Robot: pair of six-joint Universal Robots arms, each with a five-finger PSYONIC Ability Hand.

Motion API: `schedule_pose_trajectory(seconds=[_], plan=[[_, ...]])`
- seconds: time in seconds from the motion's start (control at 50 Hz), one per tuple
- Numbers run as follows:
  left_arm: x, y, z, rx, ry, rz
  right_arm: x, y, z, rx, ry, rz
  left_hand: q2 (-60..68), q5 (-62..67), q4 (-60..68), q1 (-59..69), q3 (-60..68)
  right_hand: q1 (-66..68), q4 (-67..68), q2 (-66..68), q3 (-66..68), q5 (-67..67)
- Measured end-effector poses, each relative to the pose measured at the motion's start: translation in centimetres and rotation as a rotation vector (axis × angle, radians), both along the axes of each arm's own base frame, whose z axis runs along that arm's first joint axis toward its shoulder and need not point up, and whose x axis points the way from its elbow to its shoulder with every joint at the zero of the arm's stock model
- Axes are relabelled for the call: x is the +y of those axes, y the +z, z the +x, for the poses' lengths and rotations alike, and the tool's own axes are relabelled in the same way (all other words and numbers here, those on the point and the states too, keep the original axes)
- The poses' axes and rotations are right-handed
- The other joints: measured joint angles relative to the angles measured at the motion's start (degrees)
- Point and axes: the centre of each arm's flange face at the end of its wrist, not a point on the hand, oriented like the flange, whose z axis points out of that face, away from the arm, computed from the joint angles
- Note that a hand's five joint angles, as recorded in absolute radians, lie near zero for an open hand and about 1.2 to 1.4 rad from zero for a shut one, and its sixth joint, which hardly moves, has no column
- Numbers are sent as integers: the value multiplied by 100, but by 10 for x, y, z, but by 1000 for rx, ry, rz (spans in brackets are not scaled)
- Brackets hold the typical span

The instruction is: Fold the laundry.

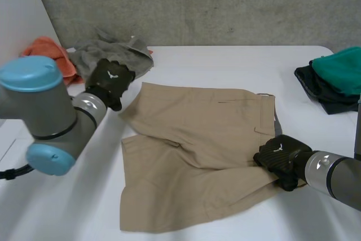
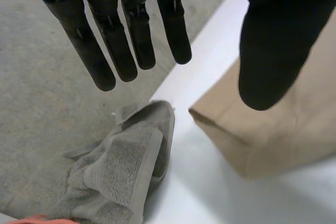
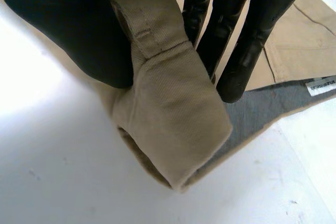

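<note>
Tan shorts (image 1: 197,156) lie spread on the white table (image 1: 225,63), folded partly over themselves. My left hand (image 1: 110,82) hovers above the shorts' far left corner (image 2: 247,145), fingers (image 2: 131,40) straight and spread, thumb apart, holding nothing. My right hand (image 1: 280,156) is at the shorts' right edge, near the waistband. In the right wrist view its thumb (image 3: 68,35) and fingers (image 3: 247,51) pinch a folded tan waistband piece (image 3: 173,108), with the grey lining (image 3: 262,108) showing beneath.
A grey towel (image 1: 115,52) and an orange cloth (image 1: 53,55) lie at the table's far left; the towel (image 2: 121,171) sits just beyond my left fingertips. A green and black pile (image 1: 333,80) rests at the far right. A concrete wall rises behind.
</note>
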Motion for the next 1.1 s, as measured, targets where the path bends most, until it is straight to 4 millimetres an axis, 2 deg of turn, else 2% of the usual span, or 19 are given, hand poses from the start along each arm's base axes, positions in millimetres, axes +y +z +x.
schedule_pose_trajectory(seconds=[0.08, 0.14, 0.18, 0.22, 0.24, 0.3, 0.32, 0.34, 0.4, 0.44, 0.58, 0.8, 1.1], plan=[[28, 18, 8, 104, 8, 48, -3, 3, 2, -58, -27, 22, -37, -14, -20, -9, -10, 0, 0, 0, 0, 0], [57, 19, 12, 148, -5, 116, -7, 7, 2, -106, -61, 39, -38, -14, -20, -9, -10, 0, 0, 0, 0, 0], [73, 16, 13, 156, -15, 158, -10, 8, 1, -129, -84, 48, -38, -14, -20, -9, -10, 0, 0, 0, 0, 0], [104, 6, 14, 154, -40, 248, -16, 11, -1, -172, -124, 62, -38, -13, -20, -9, -10, 0, 0, 0, 0, 0], [107, 5, 14, 152, -43, 258, -17, 11, -1, -180, -132, 65, -38, -13, -20, -9, -10, 0, 0, 0, 0, 0], [137, -7, 16, 130, -68, 359, -23, 14, -3, -227, -165, 81, -38, -14, -20, -9, -10, 0, 0, 0, 0, 0], [137, -7, 16, 130, -68, 359, -23, 14, -3, -227, -165, 81, -38, -14, -20, -9, -10, 0, 0, 0, 0, 0], [153, -14, 17, 114, -80, 417, -26, 15, -3, -246, -175, 88, -38, -13, -20, -9, -10, 0, 0, 0, 0, 0], [176, -25, 19, 89, -93, 513, -30, 16, -4, -287, -190, 105, -38, -13, -19, -8, -10, 0, 0, 0, 0, -1], [184, -28, 19, 84, -96, 549, -31, 16, -4, -291, -192, 106, -38, -13, -19, -8, -10, 0, 0, 0, 0, 0], [199, -39, 18, 81, -100, 627, -35, 14, -4, -318, -202, 98, -38, -14, -20, -9, -10, 0, 1, 0, 0, -1], [200, -60, 12, 24, -70, 646, -38, 12, -4, -336, -219, 94, -43, -15, -20, -60, -44, 0, 0, 0, 0, 0], [202, -65, 3, 24, -89, 554, -35, 11, -3, -334, -208, 103, 138, 183, 138, 82, 117, 0, 0, 0, 0, 0]])
